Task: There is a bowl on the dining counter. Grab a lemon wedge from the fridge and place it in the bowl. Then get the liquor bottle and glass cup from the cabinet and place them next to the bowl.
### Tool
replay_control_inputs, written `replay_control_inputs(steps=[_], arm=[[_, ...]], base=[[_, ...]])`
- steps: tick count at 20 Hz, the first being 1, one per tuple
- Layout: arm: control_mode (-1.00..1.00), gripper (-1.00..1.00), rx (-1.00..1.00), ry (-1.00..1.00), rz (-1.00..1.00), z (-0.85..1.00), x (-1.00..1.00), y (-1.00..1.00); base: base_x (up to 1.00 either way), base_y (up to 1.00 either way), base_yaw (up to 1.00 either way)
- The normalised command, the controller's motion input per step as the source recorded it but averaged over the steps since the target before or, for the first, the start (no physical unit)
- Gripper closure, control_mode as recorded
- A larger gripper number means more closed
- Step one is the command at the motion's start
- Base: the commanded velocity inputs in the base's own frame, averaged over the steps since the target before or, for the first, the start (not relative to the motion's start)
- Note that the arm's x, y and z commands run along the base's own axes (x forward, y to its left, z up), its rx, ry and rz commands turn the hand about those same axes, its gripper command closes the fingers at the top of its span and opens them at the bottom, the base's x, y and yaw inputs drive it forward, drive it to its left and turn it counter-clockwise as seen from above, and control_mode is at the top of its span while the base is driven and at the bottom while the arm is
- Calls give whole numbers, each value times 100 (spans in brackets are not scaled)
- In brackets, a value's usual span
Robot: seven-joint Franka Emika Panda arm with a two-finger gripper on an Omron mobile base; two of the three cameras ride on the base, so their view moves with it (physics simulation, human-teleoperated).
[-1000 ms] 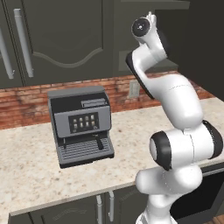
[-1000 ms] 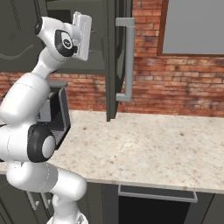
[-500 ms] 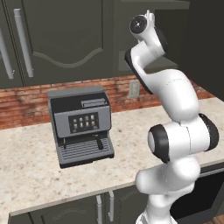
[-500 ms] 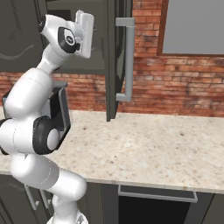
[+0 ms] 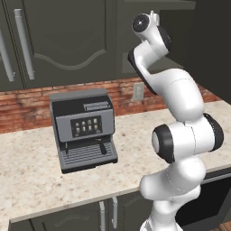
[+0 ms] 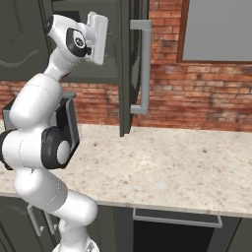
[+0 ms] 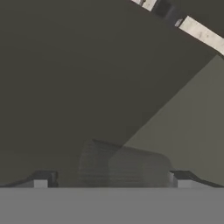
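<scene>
My gripper (image 7: 113, 180) is raised high and reaches into the dark upper cabinet (image 7: 87, 78). It is open, and its two dark fingertips (image 7: 43, 179) stand wide apart. Between them is a greyish translucent, straight-sided shape that looks like the glass cup (image 7: 124, 162), close in front of the hand. I cannot tell whether the tips touch it. In the right base view the white hand (image 6: 97, 32) sits beside the open cabinet door (image 6: 127, 69). The bowl, lemon wedge, fridge, dining counter and liquor bottle are out of view.
A grey coffee machine (image 5: 83, 128) stands on the speckled wall counter (image 5: 27, 167) left of the arm. The open door's bar handle (image 6: 143, 66) hangs over the counter (image 6: 162, 167). Closed dark cabinet doors (image 5: 63, 40) and a brick wall (image 6: 197, 98) lie behind.
The arm's lower links have lifted and straightened a little. The hand has stayed at the cabinet opening with its jaws wide.
</scene>
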Motion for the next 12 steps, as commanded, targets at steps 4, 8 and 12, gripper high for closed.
replay_control_inputs(steps=[4,8,12], arm=[[-100,-100,2,4,-4,-23,8,0],[-100,-100,3,0,-3,-15,12,0],[-100,-100,3,0,-2,-6,20,0]], base=[[0,0,0],[0,0,0],[0,0,0]])
